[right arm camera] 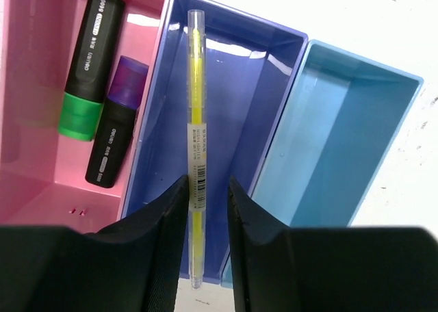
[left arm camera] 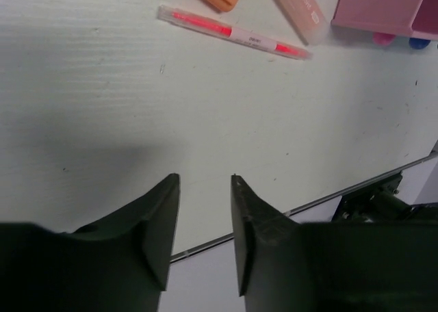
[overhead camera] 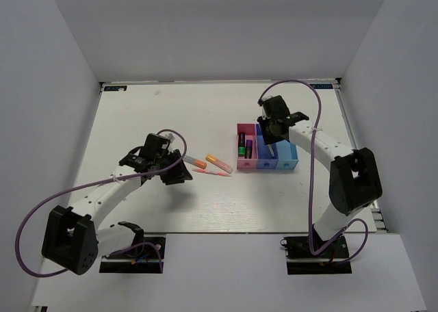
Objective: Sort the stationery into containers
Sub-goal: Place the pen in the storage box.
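White tabletop (overhead camera: 150, 113): right gripper (right arm camera: 208, 180), frame centre, spread loosely around pale-yellow pen (right arm camera: 196, 86) over blue-purple bin (right arm camera: 239, 120); left gripper (left arm camera: 204, 177) parted, empty.

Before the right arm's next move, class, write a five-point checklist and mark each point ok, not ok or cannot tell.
1. Yellow pen over purple bin: ok.
2. Right tool jaws wider than the pen: ok.
3. Pen resting inside the bin: cannot tell.
4. Left tool empty: ok.
5. All stationery binned: not ok; pink pen and highlighters lie on the table.
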Tool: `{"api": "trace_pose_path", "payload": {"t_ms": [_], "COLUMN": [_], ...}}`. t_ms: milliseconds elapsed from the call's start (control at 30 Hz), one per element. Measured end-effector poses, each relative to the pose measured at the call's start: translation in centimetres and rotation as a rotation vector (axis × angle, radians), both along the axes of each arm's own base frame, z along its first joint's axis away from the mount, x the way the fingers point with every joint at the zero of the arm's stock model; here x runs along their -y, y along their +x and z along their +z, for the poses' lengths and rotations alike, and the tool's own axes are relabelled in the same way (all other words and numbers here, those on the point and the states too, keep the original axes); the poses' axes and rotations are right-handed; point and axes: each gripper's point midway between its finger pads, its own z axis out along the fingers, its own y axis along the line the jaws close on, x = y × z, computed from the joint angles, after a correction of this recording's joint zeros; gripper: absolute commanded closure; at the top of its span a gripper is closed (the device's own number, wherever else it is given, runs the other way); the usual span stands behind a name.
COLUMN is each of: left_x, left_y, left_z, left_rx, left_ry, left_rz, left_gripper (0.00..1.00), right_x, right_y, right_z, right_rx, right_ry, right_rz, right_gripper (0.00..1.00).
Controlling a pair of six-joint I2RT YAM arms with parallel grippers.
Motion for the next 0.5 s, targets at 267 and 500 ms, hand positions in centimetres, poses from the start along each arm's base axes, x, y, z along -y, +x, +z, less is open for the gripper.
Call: {"api": "trace_pose_path", "payload": {"t_ms": [267, 500], "left_x": [2.4, 4.5], "left_y": [1.0, 1.8], "left_z": [-1.3, -1.5], "left_rx": [-0.056, -0.069], "left_ry": [0.02, 0.024], "left_rz": [0.053, 0.055], "left_gripper": [0.64, 0.64], "right_x": [-0.3, -0.6], "right_y": [-0.2, -0.3], "right_z": [0.1, 0.4], "right_rx": [-0.013, -0.017], "right_ry": [0.034, 0.058], "right_rz": [0.015, 0.024], "right_gripper": [0.68, 0.69]}}
